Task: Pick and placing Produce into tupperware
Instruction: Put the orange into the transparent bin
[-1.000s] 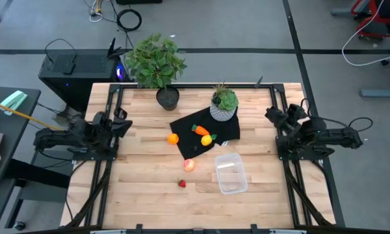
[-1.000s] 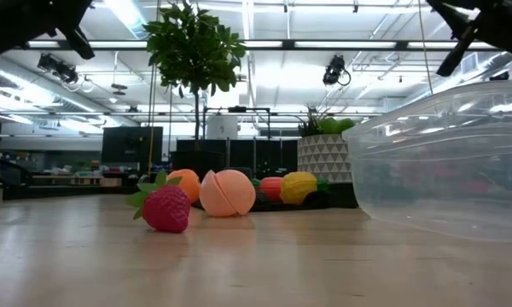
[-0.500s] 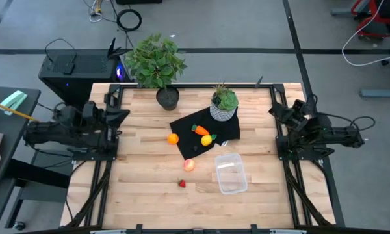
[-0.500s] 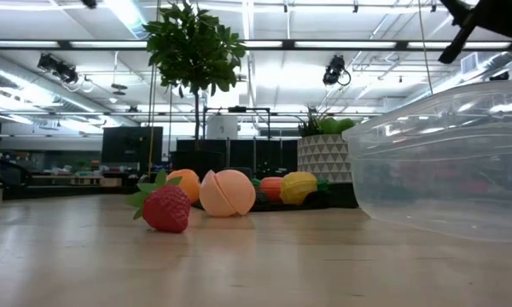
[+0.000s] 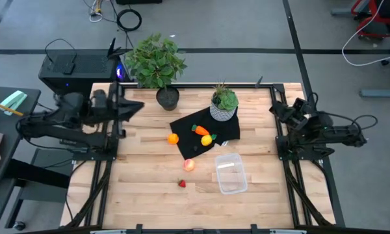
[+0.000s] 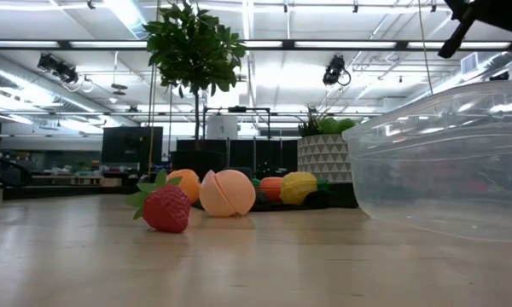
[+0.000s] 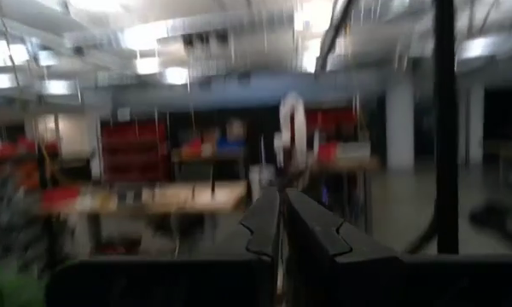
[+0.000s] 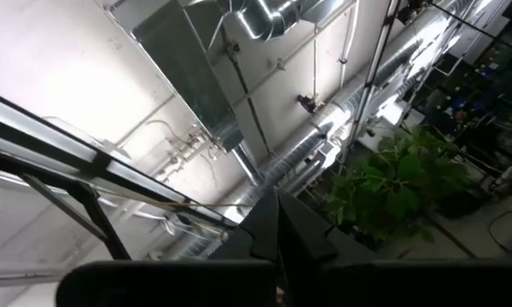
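Left gripper (image 5: 135, 106) and right gripper (image 5: 275, 110) are both closed, empty, at the table's (image 5: 143, 188) edges. The tupperware (image 5: 231, 173) holds nothing.

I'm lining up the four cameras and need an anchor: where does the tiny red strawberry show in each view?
High view: the strawberry lies on bare wood, toward the table's near edge, left of the tupperware.
Low view: strawberry at left of centre, nearest the camera, tupperware at right.
Left wrist view: not in it.
Right wrist view: not in it.
Shared landmark: the tupperware.
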`<state>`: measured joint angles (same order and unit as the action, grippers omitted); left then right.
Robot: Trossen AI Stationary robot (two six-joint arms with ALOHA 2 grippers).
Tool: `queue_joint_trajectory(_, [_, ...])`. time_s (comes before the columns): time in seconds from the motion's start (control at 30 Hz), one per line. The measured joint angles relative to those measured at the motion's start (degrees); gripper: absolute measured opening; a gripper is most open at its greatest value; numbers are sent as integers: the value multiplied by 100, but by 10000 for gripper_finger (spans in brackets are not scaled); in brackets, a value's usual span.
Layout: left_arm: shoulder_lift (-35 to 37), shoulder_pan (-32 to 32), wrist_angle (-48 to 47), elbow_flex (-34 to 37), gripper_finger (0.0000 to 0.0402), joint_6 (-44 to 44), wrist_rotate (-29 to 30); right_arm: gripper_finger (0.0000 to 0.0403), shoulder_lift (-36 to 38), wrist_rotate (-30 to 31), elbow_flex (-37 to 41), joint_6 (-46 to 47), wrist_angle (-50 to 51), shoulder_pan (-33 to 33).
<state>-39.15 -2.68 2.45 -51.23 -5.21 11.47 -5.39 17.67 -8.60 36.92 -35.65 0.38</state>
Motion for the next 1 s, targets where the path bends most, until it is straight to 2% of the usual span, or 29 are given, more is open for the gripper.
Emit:
queue_joint_trajectory(0.1, [-295, 0, -685, -277, 40, 35, 84, 27, -428, -12, -412, -360, 191, 0])
queue_joint_trajectory(0.23, [-556, 0, -1165, -504, 64, 215, 96, 59, -1120, -17, -1340, -938, 876, 0])
queue_joint_trajectory(0.53, [-978, -119, -2957, -454, 120, 1246, 28, 136, -3120, -278, -4033, -1413, 4877, 0])
queue_joint_trajectory(0.67, [-1303, -378, -3290, -454, 144, 1358, -16, 155, -3966, -300, -5027, -1624, 6291, 1])
queue_joint_trajectory(0.83, [-1774, -645, -3651, -454, 175, 1366, -117, 164, -4716, -321, -5850, -1623, 7607, -61])
queue_joint_trajectory(1.0, [-2338, -719, -3980, -454, 226, 1514, -188, 176, -5092, -422, -6123, -1644, 8122, -63])
